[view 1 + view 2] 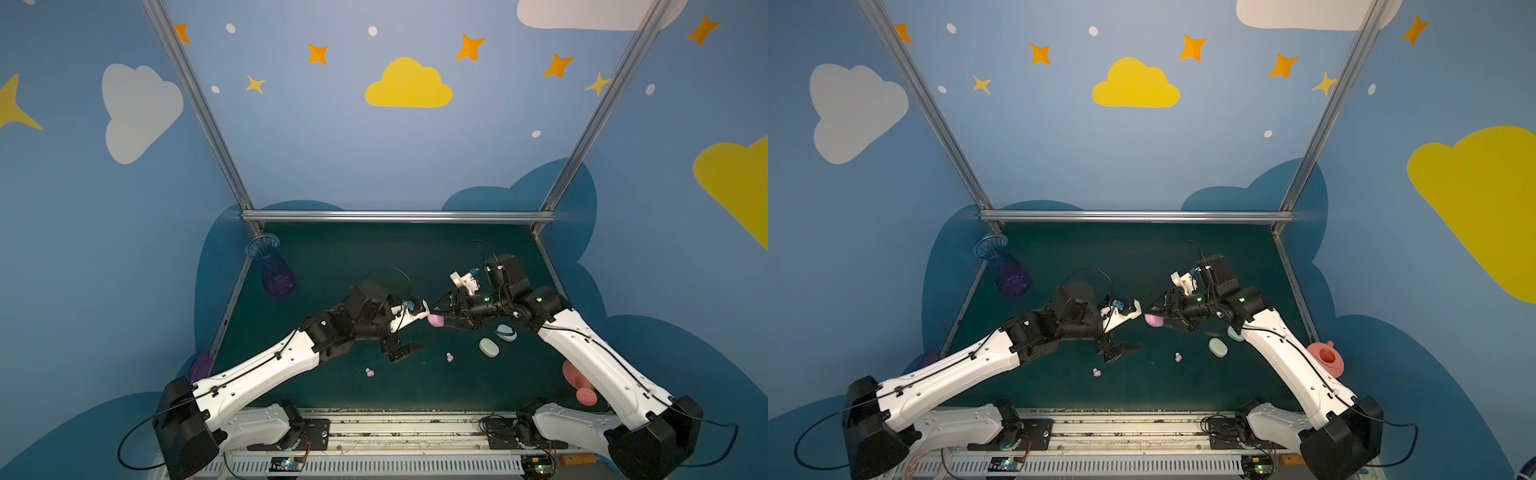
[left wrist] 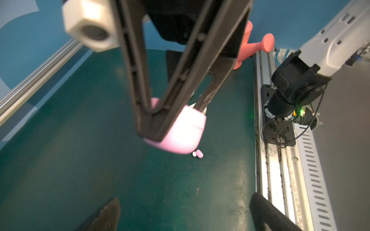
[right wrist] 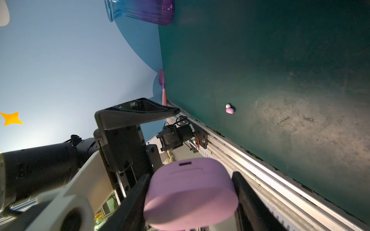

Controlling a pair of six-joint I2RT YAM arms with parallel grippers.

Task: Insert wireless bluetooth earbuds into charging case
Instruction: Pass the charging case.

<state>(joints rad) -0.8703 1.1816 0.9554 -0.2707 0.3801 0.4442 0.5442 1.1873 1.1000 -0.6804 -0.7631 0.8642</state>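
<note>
Table (image 1: 353,257) carries two pink buds with white tips, both loose in the middle stretch toward its near edge. The left bud (image 1: 369,372) lies just nearward of the left gripper (image 2: 186,215). Its long axis runs roughly near to far, with the white tip toward the far edge. The right bud (image 1: 449,357) lies between that gripper and the cream case (image 1: 488,347), and is set the same way with its tip toward the far edge. The two buds are well apart, and neither touches a case or a finger.

The right gripper (image 1: 439,319) is clamped on the pink case (image 1: 433,321) and holds it clear of the table near the centre. In the right wrist view the fingers press on the two narrow ends, so the case's long axis spans the jaws. Its port side faces away from the wrist. A seam shows around the shell, and the lid looks down.

The left gripper has its jaws spread wide and grips nothing. It hangs low over the table just beside the pink case, on the side of the near edge.

The cream case and a blue case (image 1: 506,332) lie side by side near the right edge, close under the right arm. A vase (image 1: 272,270) stands upright at the far left corner. A watering can (image 1: 1327,357) stands by the right edge.
</note>
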